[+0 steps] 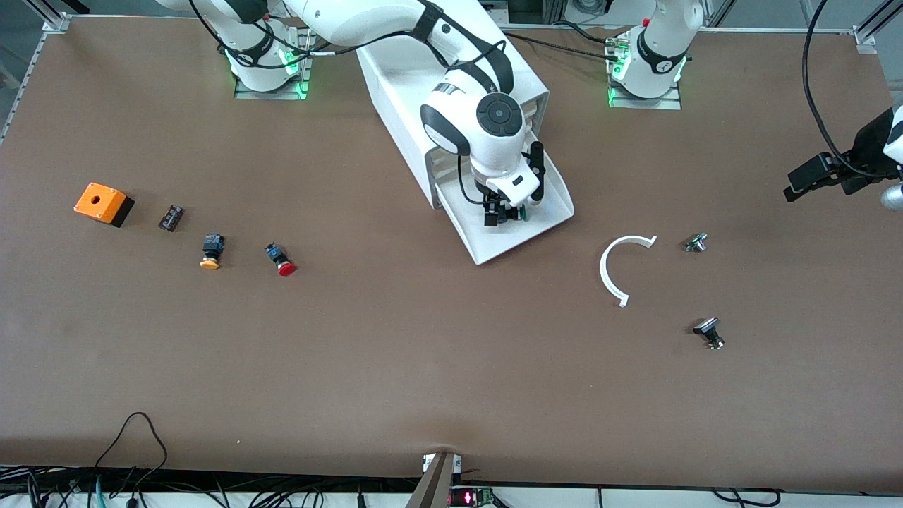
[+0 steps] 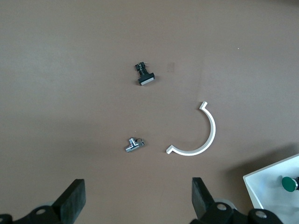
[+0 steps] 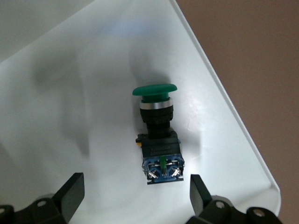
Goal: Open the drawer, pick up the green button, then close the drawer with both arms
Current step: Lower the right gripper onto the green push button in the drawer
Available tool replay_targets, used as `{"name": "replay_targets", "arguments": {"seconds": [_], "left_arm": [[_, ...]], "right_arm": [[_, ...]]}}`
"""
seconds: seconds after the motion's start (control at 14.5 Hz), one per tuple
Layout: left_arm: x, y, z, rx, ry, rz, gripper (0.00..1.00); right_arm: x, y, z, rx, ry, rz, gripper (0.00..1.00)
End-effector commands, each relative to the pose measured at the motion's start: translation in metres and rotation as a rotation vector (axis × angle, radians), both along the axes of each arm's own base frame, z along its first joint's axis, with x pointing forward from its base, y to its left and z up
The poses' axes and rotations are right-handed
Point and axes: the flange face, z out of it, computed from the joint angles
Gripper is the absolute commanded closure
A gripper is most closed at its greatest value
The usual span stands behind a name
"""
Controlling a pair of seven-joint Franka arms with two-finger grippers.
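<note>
Button (image 3: 159, 140): lies on its side in the open drawer (image 1: 547, 212), green cap up-frame.
Right gripper (image 3: 133, 196): fingers spread, hovering over it.
Left gripper (image 2: 138, 198): spread, waiting over table.
Handling: likely light, rigid; grip the squarish body.

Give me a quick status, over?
Right end effector open over green button in open drawer. Left end effector open, waiting. Nothing blocking.
</note>
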Motion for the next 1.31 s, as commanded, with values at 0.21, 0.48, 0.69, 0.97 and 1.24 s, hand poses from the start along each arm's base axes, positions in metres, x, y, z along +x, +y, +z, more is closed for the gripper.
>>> {"name": "replay_targets", "arguments": {"seconds": [0.21, 0.48, 0.69, 0.97, 1.24], "left_arm": [[0.004, 0.003, 0.007, 0.004, -0.007, -0.087, 0.00], [0.005, 0.002, 0.011, 0.005, -0.014, -0.088, 0.00], [0.006, -0.003, 0.014, 0.006, -0.020, -0.094, 0.00], [0.008, -0.010, 0.020, 0.007, -0.033, -0.107, 0.00], [0.008, -0.012, 0.020, 0.007, -0.033, -0.110, 0.00]], "right_arm": [[-0.001, 0.012, -0.007, 0.000, -0.067, 0.009, 0.00], [-0.002, 0.015, -0.013, 0.004, -0.088, 0.032, 0.00], [-0.004, 0.020, -0.021, 0.015, -0.108, 0.046, 0.05], [-0.005, 0.020, -0.030, -0.001, -0.122, 0.053, 0.19], [0.003, 0.018, -0.028, 0.029, -0.141, 0.042, 0.43]]}}
